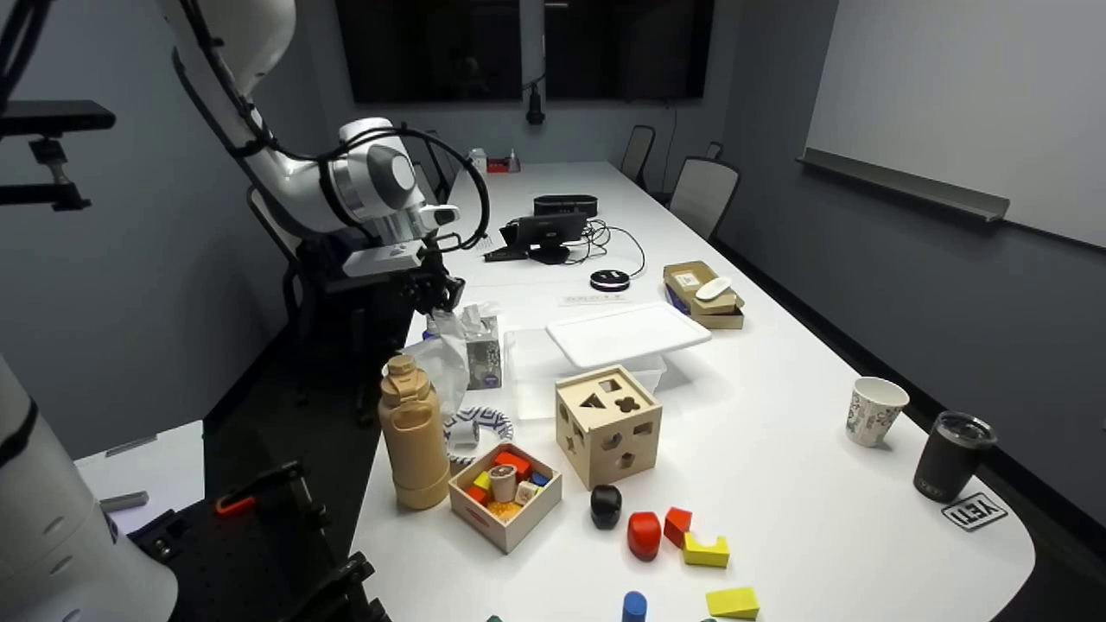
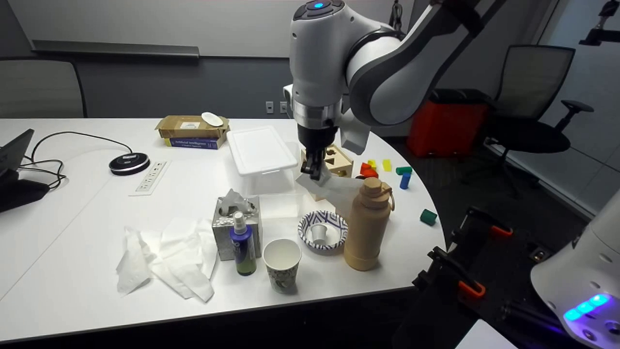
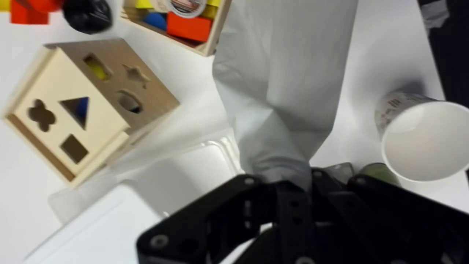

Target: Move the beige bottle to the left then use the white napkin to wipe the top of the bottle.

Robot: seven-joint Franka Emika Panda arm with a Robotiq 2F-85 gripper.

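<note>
The beige bottle stands upright near the table edge in both exterior views (image 1: 415,445) (image 2: 368,228). It does not show in the wrist view. My gripper (image 2: 315,168) is above the table, beside the bottle and higher than its top. It is shut on one end of the white napkin (image 2: 336,189), which hangs in folds from the fingers (image 3: 282,183) toward the bottle. In the wrist view the napkin (image 3: 289,66) spreads away from the fingertips. In an exterior view the napkin (image 1: 445,358) passes behind the bottle. I cannot tell whether it touches the bottle.
A wooden block box (image 1: 505,527), a shape-sorter cube (image 1: 609,428) and a patterned bowl (image 2: 305,235) are near the bottle. A tissue box (image 2: 223,237), spray bottle (image 2: 243,249), paper cup (image 2: 282,266) and crumpled white sheets (image 2: 174,259) stand along one side. A lidded clear bin (image 1: 531,380) lies behind.
</note>
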